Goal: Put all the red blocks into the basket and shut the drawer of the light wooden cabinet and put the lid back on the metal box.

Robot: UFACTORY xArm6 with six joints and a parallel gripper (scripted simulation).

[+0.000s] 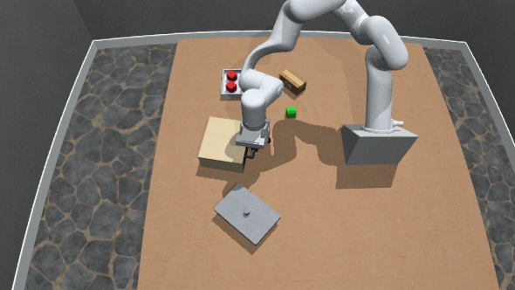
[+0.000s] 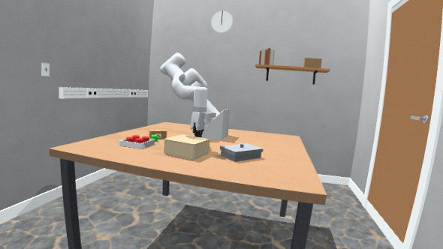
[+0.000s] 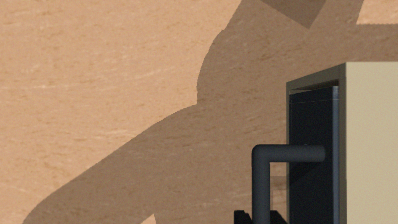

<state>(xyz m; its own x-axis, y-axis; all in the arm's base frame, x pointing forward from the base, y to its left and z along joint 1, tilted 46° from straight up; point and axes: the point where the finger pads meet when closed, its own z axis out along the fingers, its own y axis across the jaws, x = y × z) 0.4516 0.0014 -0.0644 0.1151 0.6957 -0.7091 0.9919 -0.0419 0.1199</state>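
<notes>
Tabletop (image 1: 349, 210): pincer (image 1: 250, 154) clamping drawer handle (image 3: 272, 165)

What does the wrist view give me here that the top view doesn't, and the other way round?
Only the wrist view shows the dark drawer front nearly flush in the cabinet and the handle running down to the end effector. Only the top view shows the basket with red blocks, the green block and the lidded metal box. Both show the light wooden cabinet.
</notes>
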